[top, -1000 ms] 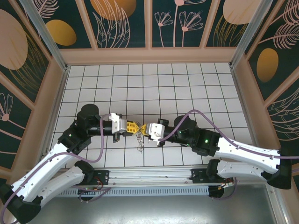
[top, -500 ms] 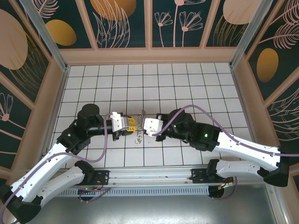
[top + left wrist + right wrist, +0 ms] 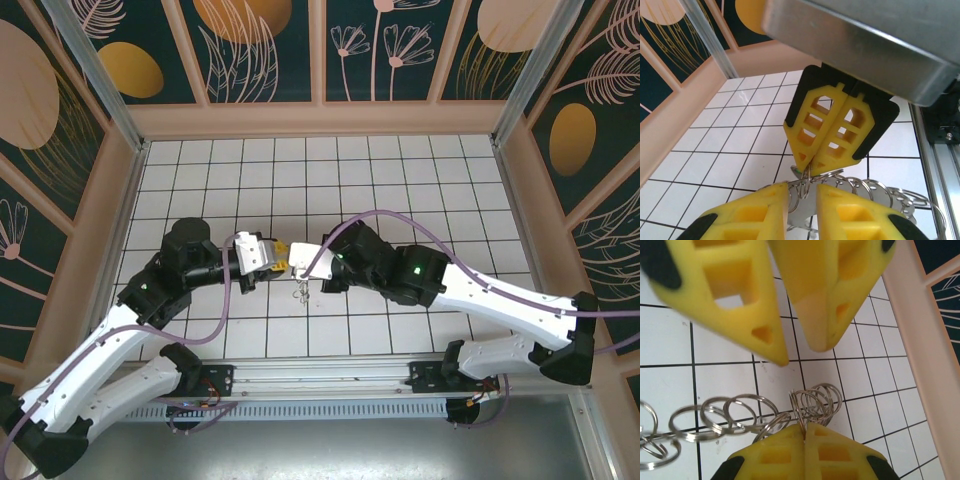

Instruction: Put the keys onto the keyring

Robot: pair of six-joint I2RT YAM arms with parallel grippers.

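Two sets of jaws meet tip to tip. My right jaws are clamped on the keyring (image 3: pixel 815 399), a tight stack of thin steel coils at their tips; my left jaws, facing, stand narrowly parted, gripping nothing I can see. Linked rings (image 3: pixel 725 415) trail sideways from the right jaws over the tiled surface (image 3: pixel 670 340). I judge it light, stiff, springy, slippery: best pinched flat across the coils.

Bright even light, blurred close foreground
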